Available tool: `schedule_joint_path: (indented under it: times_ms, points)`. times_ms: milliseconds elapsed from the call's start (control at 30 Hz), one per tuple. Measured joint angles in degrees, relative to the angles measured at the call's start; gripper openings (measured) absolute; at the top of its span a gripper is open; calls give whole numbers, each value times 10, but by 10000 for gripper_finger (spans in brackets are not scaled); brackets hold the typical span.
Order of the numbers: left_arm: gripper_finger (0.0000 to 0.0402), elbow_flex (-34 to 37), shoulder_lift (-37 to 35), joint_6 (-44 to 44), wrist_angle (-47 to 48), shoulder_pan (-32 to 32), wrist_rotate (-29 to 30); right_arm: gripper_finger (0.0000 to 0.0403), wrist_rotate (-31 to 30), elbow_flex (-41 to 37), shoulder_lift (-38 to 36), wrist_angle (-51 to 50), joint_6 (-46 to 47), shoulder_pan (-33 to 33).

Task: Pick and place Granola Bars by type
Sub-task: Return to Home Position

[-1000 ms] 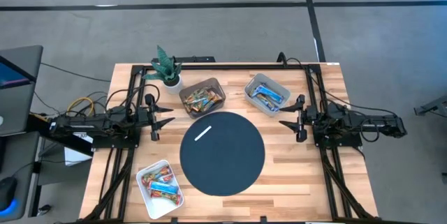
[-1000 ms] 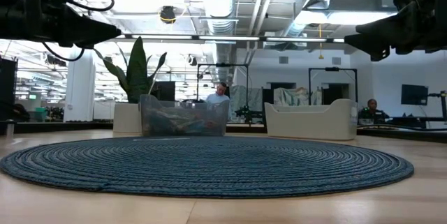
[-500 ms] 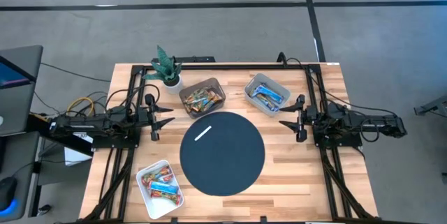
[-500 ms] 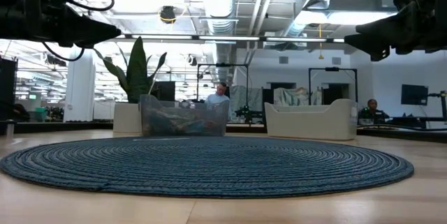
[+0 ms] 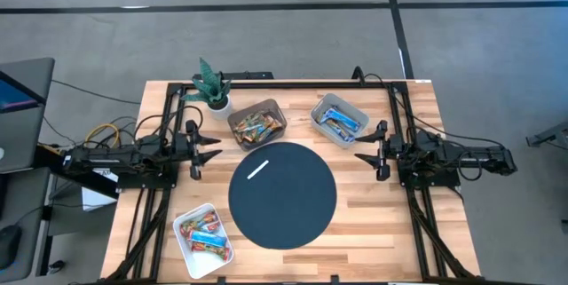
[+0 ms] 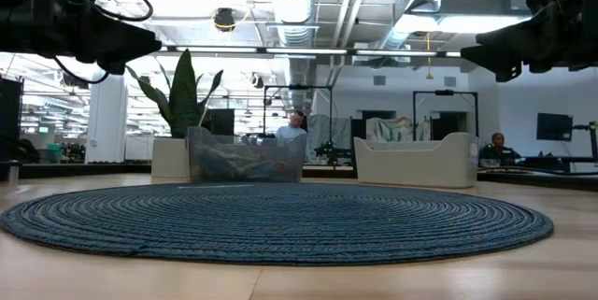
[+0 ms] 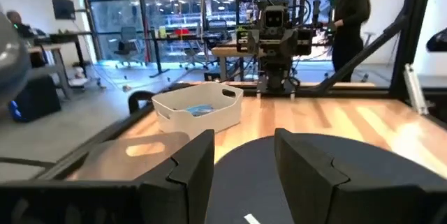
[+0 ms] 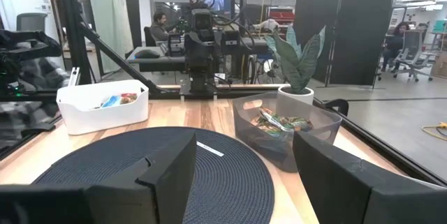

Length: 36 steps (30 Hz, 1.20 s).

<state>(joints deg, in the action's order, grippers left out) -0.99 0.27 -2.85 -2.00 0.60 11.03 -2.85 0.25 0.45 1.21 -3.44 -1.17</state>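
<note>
Although none lies loose on the round mat, the Granola Bars (image 5: pixel 256 126) are all in view, sorted into three bins. We see orange and multicoloured wrappers heaped in the smoky clear bin (image 8: pixel 316 130) at the far side, just left of centre. Blue-and-white ones fill the pale bin (image 6: pixel 420 167) at the far right, and a mix of red and blue ones lies in the white bin (image 8: pixel 105 118) at the near left corner. Between these bins the dark woven mat (image 5: pixel 293 207) covers the middle of the wooden surface (image 5: pixel 390 225), and a small white strip (image 5: pixel 258 170) rests on its far left part, apart from every bin. A potted plant (image 5: pixel 211 83) stands just left of the clear bin, at the far edge. The left pincer (image 7: pixel 244 137) hangs above the left side of the surface, level with the mat's far half and pointing inward. Its fingers (image 7: pixel 197 155) are parted by a moderate gap and hold nothing. The right pincer (image 8: pixel 244 140) mirrors it above the right side, its fingers spread wide and likewise empty. Both hover clear of the mat, the right one close to the pale bin's edge. Beyond the surface we make out a person (image 7: pixel 347 16) standing in the room.
</note>
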Motion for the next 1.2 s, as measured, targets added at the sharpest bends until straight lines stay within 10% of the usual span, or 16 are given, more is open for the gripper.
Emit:
schedule_joint_path:
  times_ms: [333,700,1200]
  points:
    - [145,0,0,16,3,1,-180,234,0,0,0,0,0,0]
    - [145,0,0,81,9,0,-78,234,0,0,0,0,0,0]
    - [145,-1,0,71,16,0,-107,234,0,0,0,0,0,0]
